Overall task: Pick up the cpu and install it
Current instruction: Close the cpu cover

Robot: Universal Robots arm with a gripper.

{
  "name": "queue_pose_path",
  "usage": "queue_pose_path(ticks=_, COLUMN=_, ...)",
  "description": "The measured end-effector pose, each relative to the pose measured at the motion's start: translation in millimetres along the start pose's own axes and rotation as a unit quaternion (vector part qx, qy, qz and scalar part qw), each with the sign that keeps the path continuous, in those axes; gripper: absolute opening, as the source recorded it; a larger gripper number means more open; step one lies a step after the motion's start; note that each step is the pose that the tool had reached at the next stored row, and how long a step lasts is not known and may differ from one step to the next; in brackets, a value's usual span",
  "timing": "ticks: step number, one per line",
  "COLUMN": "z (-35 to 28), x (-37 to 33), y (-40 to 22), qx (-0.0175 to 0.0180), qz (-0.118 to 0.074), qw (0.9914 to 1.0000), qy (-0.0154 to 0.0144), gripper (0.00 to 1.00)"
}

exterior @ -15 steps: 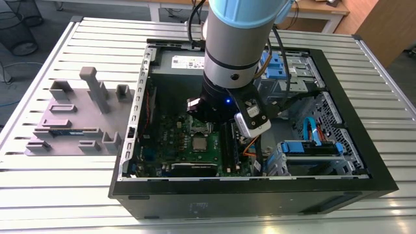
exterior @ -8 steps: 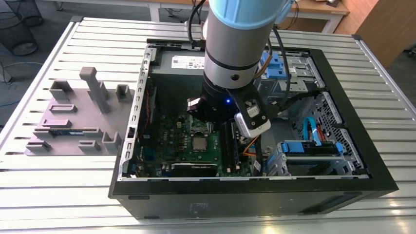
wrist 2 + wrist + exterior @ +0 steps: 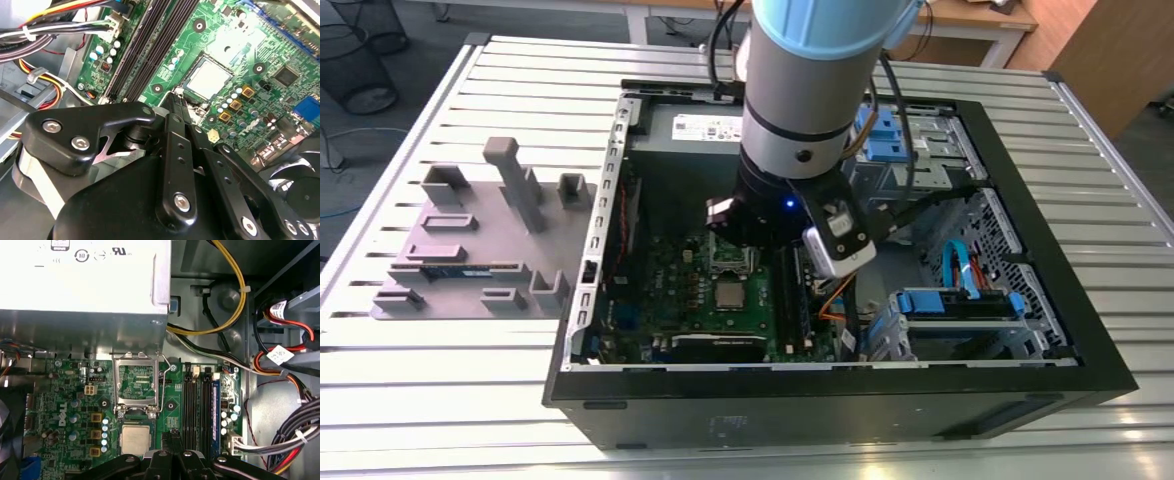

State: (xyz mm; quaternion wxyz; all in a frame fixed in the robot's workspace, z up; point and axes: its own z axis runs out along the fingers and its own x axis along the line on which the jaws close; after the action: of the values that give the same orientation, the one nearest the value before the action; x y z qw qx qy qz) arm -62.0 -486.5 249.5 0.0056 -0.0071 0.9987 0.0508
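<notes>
The cpu (image 3: 135, 438) is a small square chip with a silvery top. It lies flat in the socket of the green board (image 3: 70, 405), and the socket's metal frame (image 3: 136, 385) is swung up beside it. It also appears in the second wrist view as the cpu (image 3: 209, 80) and in the exterior view as the cpu (image 3: 730, 293). My gripper (image 3: 172, 436) hovers just above the board at one edge of the chip. Its black fingers (image 3: 176, 107) are pressed together with nothing between them.
The grey power-supply box (image 3: 80, 285) stands right behind the socket. Memory slots (image 3: 197, 405) run beside the chip, and bundles of cables (image 3: 280, 360) lie past them. A grey parts fixture (image 3: 480, 240) sits outside the case (image 3: 854, 400) on the exterior view's left. Blue drive bays (image 3: 958, 303) fill the case's other side.
</notes>
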Motion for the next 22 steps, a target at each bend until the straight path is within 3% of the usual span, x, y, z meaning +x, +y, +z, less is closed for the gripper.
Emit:
queue_pose_path(ticks=5, z=3.5, x=0.0, y=2.4, qx=-0.0002, qz=-0.02, qw=0.9998, qy=0.0021, gripper=0.11)
queue_pose_path(ticks=12, z=7.3, x=0.0, y=3.8, qx=-0.0005, qz=-0.054, qw=0.99852, qy=0.0055, gripper=0.11)
queue_pose_path(ticks=22, z=8.0, x=-0.7, y=3.8, qx=-0.0007, qz=-0.055, qw=0.99847, qy=0.0056, gripper=0.11)
